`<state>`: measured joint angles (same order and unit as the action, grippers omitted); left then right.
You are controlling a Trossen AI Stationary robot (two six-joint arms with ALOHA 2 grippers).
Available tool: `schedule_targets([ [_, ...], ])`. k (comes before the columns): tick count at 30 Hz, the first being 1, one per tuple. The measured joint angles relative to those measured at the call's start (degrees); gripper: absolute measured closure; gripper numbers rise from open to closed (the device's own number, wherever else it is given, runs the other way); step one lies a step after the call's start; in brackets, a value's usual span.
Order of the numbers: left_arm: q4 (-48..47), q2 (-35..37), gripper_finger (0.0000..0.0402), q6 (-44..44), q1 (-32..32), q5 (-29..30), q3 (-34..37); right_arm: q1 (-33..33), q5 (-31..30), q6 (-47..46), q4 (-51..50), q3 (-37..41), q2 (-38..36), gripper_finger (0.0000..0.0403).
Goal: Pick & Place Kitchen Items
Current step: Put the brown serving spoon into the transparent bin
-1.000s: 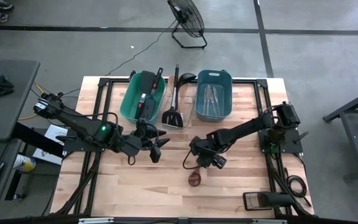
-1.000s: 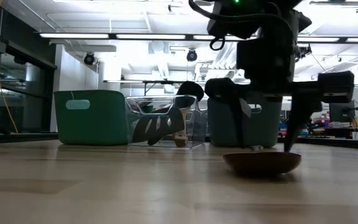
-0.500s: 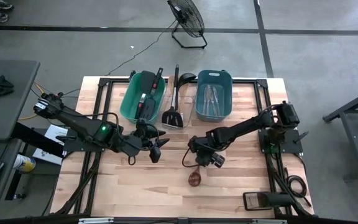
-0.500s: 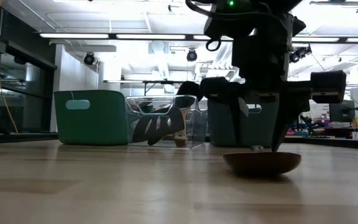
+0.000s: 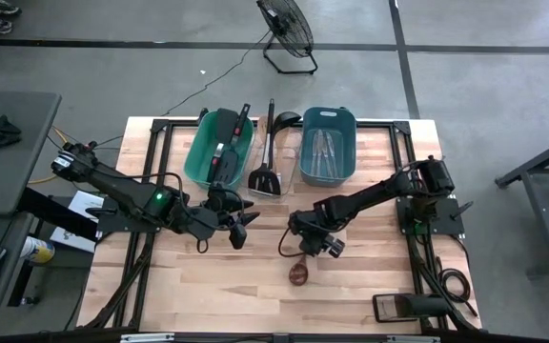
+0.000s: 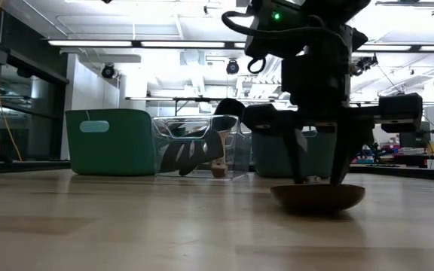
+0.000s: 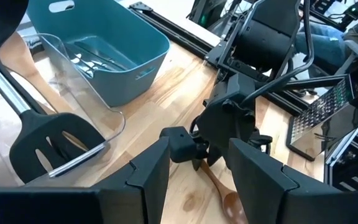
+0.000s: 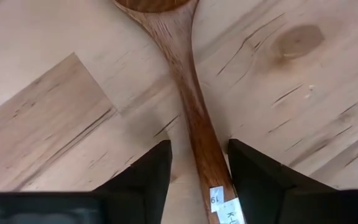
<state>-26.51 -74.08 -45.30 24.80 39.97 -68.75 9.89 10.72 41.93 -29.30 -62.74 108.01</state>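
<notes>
A wooden spoon [image 5: 298,274] lies flat on the table near its middle, bowl toward the near edge; the bowl also shows in the low view [image 6: 319,197]. My right gripper [image 5: 305,250] is open and points down over the spoon's handle [image 8: 194,106]. One finger stands on each side of the handle, low near the table, and I see no touch. My left gripper [image 5: 238,227] is open and empty, held above the table left of the spoon, and looks toward the right arm [image 7: 241,118].
At the far edge stand a green bin [image 5: 198,152] with red-handled utensils, a clear bin [image 5: 289,176] with a black slotted spatula [image 5: 265,179] and a ladle, and a blue bin [image 5: 351,143] with silver cutlery. A dark item [image 5: 413,307] lies at the near right corner.
My right gripper has shifted slightly toward the table's left and gone down over the spoon's handle. In the low view the gap between its fingers has narrowed. The spoon has stayed where it was.
</notes>
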Motion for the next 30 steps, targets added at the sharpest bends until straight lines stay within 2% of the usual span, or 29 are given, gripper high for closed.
schedule_targets([
  [11, -0.17, 0.00, 0.0238, -0.65, 0.00, 0.04, 0.00, -0.15, 0.15, -4.07, -0.76, 0.07, 0.09, 0.0353],
  [22, -0.28, 0.00, 0.0238, -2.69, 0.00, 1.42, 0.00, -0.16, 0.75, -11.47, -2.57, 0.33, -1.45, 0.0353],
  [30, -0.20, 0.00, 0.0238, -2.99, -0.07, 2.08, 0.00, -0.24, -0.10, -16.85, -6.57, 0.42, -9.51, 0.0353],
])
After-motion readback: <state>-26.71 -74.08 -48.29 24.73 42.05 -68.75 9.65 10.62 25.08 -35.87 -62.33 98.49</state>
